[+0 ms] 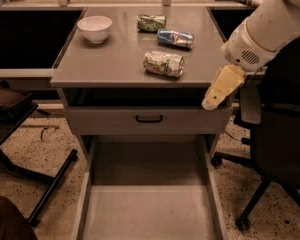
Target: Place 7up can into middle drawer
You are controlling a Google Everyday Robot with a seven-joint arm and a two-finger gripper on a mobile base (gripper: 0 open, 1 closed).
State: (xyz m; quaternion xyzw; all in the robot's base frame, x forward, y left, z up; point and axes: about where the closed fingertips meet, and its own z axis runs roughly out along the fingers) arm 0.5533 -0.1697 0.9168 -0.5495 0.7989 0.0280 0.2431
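The 7up can (163, 64), pale green and white, lies on its side near the front middle of the grey cabinet top (105, 64). The middle drawer (150, 211) is pulled out below, and its flat pale floor holds nothing. My gripper (221, 88) hangs from the white arm at the cabinet top's front right corner. It is to the right of the 7up can and apart from it, holding nothing that I can see.
A darker green can (151, 22) and a blue can (175, 38) lie behind the 7up can. A white bowl (94, 28) stands at the back left. A closed drawer front with a black handle (149, 118) sits above the open drawer. A black office chair (277, 149) stands on the right.
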